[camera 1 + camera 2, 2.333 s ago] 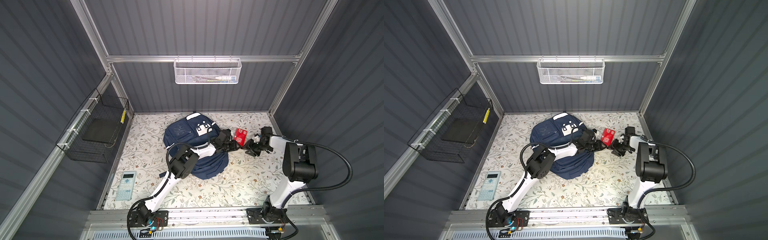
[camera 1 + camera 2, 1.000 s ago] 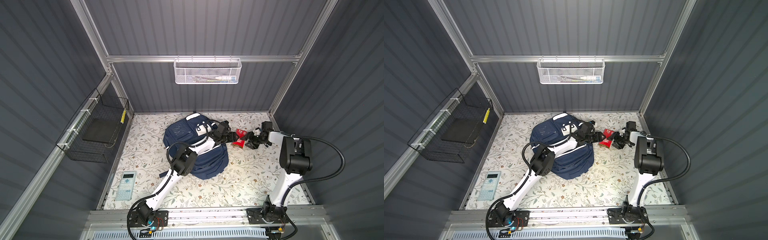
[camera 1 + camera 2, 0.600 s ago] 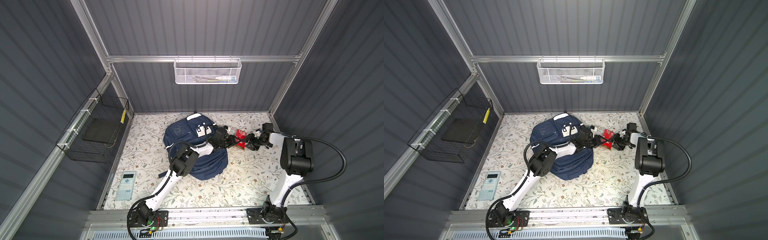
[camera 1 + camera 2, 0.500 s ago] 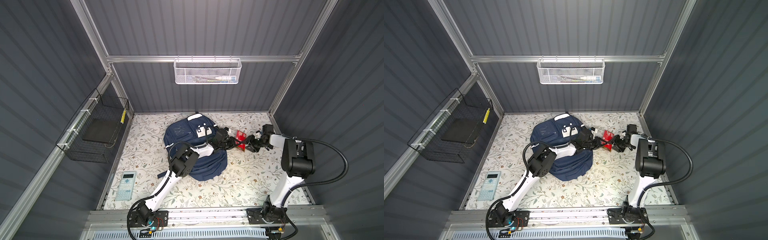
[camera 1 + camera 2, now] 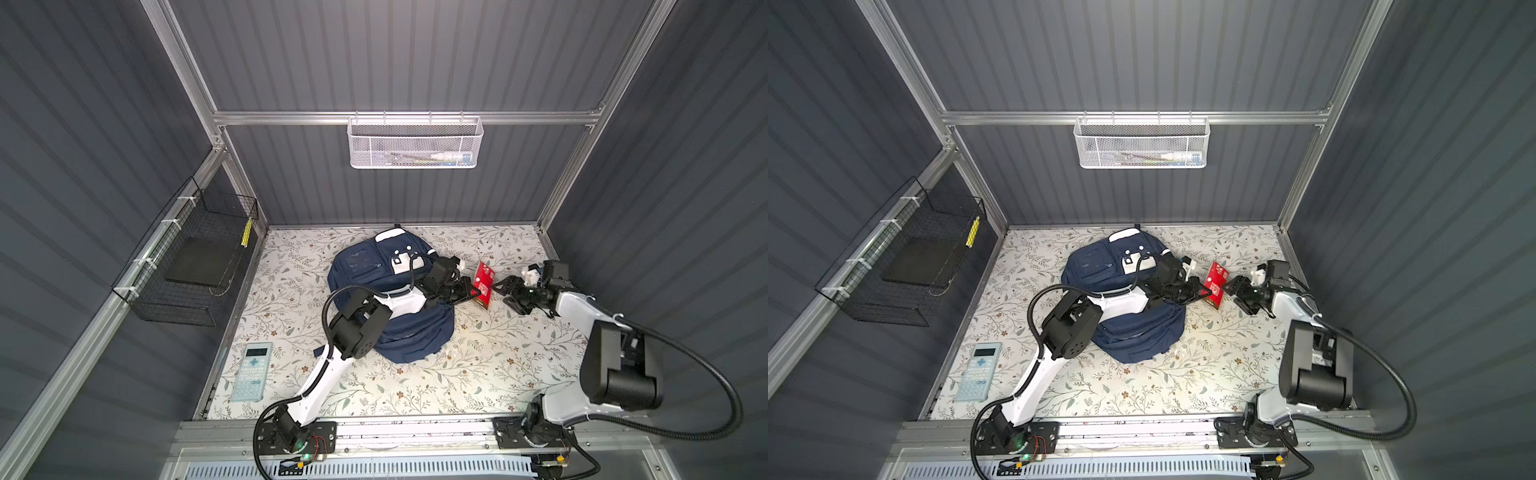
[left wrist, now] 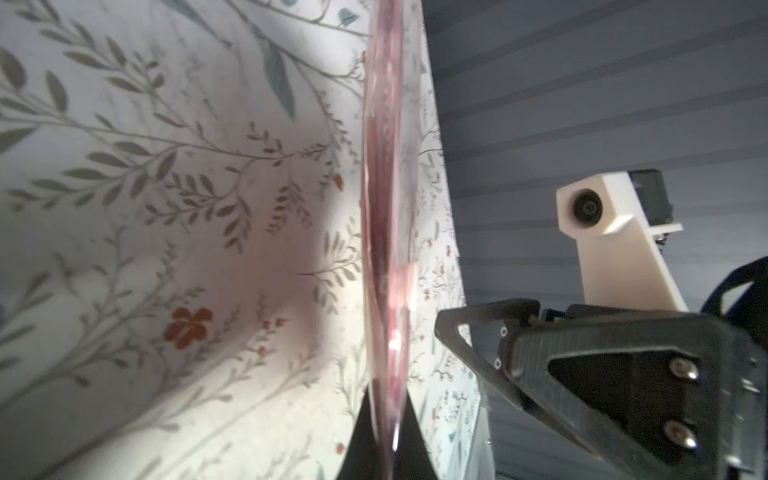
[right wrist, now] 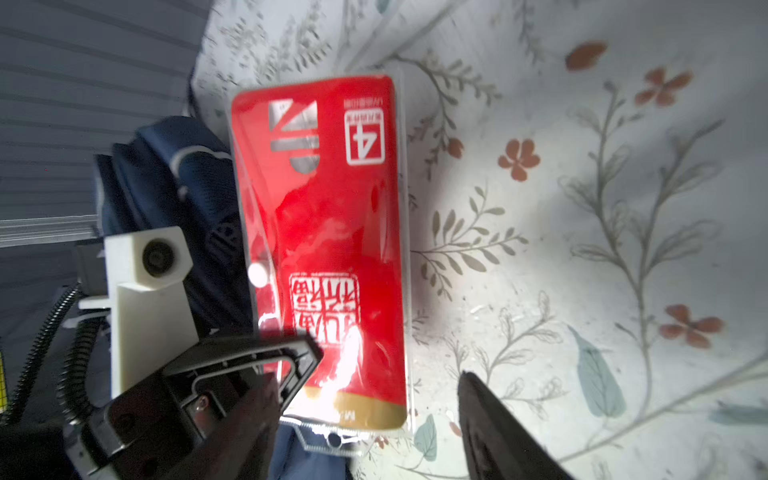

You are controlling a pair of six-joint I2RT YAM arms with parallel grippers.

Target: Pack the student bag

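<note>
The student bag (image 5: pixel 357 270) (image 5: pixel 1092 270), navy with white patches, lies at the back middle of the floral table. Just to its right is a flat red packet (image 5: pixel 483 284) (image 5: pixel 1216 282) with white print (image 7: pixel 332 232). My left gripper (image 5: pixel 471 293) (image 5: pixel 1200 291) reaches over the bag and is shut on the packet's edge. The left wrist view shows the packet (image 6: pixel 386 208) edge-on, pinched between the dark fingers (image 6: pixel 384 411). My right gripper (image 5: pixel 505 293) (image 5: pixel 1235 293) (image 7: pixel 365 386) stands open just right of the packet, holding nothing.
A pale blue calculator (image 5: pixel 253 372) (image 5: pixel 979 372) lies at the front left of the table. A white mesh basket (image 5: pixel 415 143) hangs on the back wall. A black wire basket (image 5: pixel 195 266) is fixed to the left wall.
My left gripper has closed on the red packet's edge. The right gripper's jaws have widened, and it has backed a little to the right, off the packet.
</note>
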